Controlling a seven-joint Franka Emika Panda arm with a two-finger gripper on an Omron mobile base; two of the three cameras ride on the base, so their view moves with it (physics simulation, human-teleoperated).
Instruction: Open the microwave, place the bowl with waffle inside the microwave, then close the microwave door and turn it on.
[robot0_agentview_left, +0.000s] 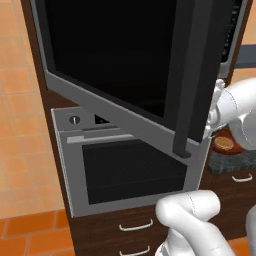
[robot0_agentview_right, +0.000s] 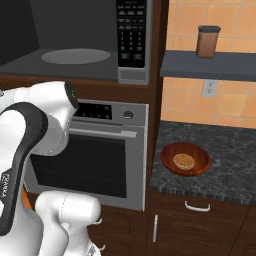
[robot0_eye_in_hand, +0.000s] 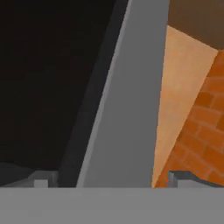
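Microwave door (robot0_agentview_left: 120, 65) swung wide, bowl (robot0_agentview_right: 185, 159) waiting on the counter (robot0_agentview_right: 230, 165)

The gripper (robot0_eye_in_hand: 109, 181) sits at the door's grey edge, fingers apart and holding nothing. The waffle (robot0_agentview_right: 183, 161) lies in the bowl, right of the oven (robot0_agentview_right: 107, 160). Risk: swinging toward the bowl, the arm may catch the open door.

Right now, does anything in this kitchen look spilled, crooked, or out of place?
Nothing stands out. The microwave door is swung open on purpose, showing the grey interior of the microwave. The bowl sits upright on the counter with the waffle inside it. No spills or damage show.
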